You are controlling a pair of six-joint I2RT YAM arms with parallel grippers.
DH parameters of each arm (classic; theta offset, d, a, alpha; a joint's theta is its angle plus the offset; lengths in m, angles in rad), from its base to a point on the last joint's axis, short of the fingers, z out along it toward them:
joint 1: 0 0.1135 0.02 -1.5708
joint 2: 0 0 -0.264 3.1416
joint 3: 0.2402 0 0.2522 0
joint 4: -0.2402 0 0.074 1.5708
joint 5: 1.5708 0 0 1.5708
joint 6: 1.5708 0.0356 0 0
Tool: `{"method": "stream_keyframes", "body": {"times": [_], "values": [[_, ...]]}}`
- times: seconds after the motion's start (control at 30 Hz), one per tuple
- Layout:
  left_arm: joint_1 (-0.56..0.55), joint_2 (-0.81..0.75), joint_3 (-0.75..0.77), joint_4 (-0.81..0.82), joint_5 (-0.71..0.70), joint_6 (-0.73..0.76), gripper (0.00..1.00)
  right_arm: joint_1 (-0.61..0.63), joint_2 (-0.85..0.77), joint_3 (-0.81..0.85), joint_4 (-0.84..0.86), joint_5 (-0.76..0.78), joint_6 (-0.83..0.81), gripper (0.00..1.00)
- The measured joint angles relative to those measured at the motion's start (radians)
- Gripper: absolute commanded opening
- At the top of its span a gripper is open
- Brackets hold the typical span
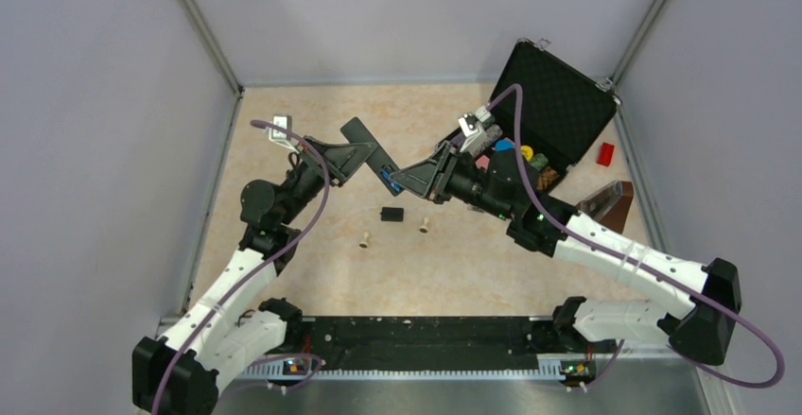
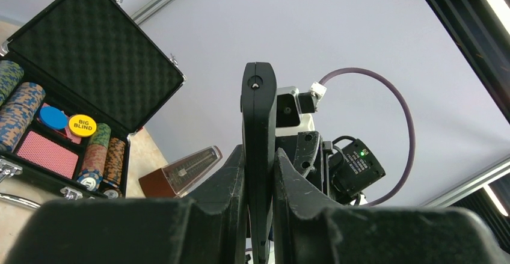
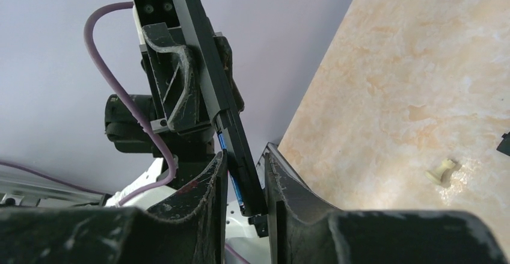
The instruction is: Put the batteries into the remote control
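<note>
Above the middle of the counter [image 1: 454, 268], well off its surface, the remote control [image 1: 359, 134] hangs between the two arms. Its long axis runs from upper left to lower right in the top view. The left tool [image 1: 369, 158] is clamped on its upper part. The right tool [image 3: 245, 154] straddles the lower end, one finger by each face; whether it pinches I cannot tell. Blue batteries [image 3: 231, 175] show along the face at that lower end, just beside one right finger. The right arm is therefore the nearer one for seating them, probably by pressing across the bar. The back cover [image 1: 392, 214] lies on the counter below.
</note>
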Motion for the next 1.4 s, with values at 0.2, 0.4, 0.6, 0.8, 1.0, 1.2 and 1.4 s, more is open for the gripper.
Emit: {"method": "stream_keyframes", "body": {"times": [0.2, 0.4, 0.6, 0.8, 1.0, 1.2, 1.4], "values": [[0.0, 0.003, 0.0, 0.0, -0.004, -0.011, 0.0, 0.0, 0.005, 0.007, -0.006, -0.009, -0.018, 0.18], [0.0, 0.0, -0.001, -0.005, -0.004, -0.005, 0.0, 0.0, 0.004, 0.019, -0.031, -0.003, -0.016, 0.43], [-0.011, -0.018, -0.001, -0.033, -0.003, 0.035, 0.0, 0.003, 0.002, 0.019, -0.103, 0.0, -0.011, 0.8], [-0.011, -0.036, -0.001, -0.068, -0.007, 0.084, 0.0, -0.001, -0.072, 0.018, -0.153, 0.027, -0.033, 0.86], [-0.011, -0.047, -0.006, -0.134, -0.006, 0.146, 0.0, -0.051, -0.169, 0.018, -0.251, 0.058, -0.059, 0.79], [-0.011, -0.058, -0.013, -0.27, -0.006, 0.219, 0.0, -0.178, -0.174, 0.02, -0.531, 0.19, -0.142, 0.64], [-0.011, -0.057, -0.023, -0.405, -0.007, 0.277, 0.0, -0.204, 0.001, 0.009, -0.731, 0.348, -0.241, 0.54]]}}
